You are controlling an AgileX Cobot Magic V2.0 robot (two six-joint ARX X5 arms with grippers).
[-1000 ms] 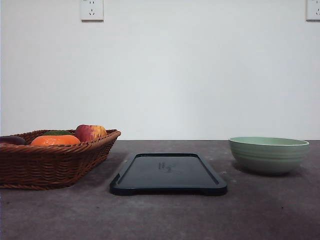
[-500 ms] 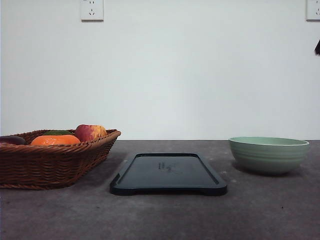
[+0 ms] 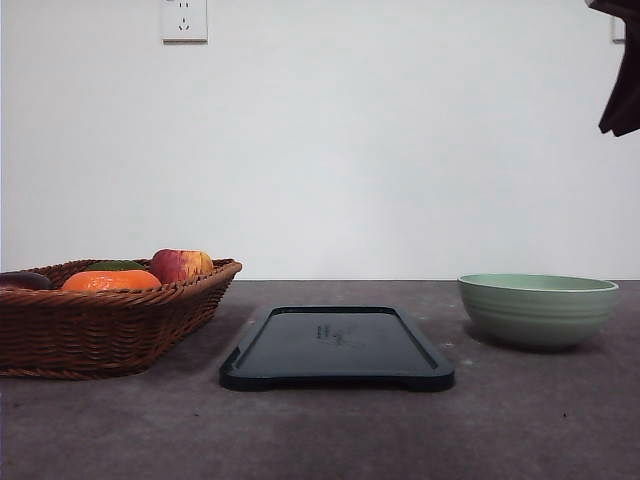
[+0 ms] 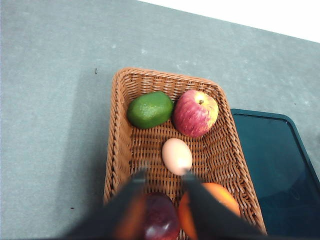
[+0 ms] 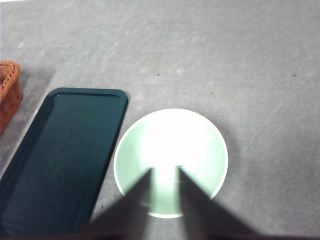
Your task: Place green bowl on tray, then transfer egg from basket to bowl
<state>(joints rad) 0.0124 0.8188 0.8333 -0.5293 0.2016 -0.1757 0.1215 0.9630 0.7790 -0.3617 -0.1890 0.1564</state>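
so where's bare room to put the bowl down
The tray is bare across its whole flat, lying between the basket and the green bowl. Bare table runs in front of all three. The basket is crowded: egg, apple and other fruit.

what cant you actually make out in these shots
- Egg: in the front view, hidden behind the basket wall.
- Right gripper: in the front view, cut off by the top right corner.
- Left gripper: fingers blurred in its wrist view.
- Tray: cut off by the right wrist view's edge.

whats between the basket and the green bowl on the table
The tray, empty, sits between the basket and the green bowl in the front view, touching neither.
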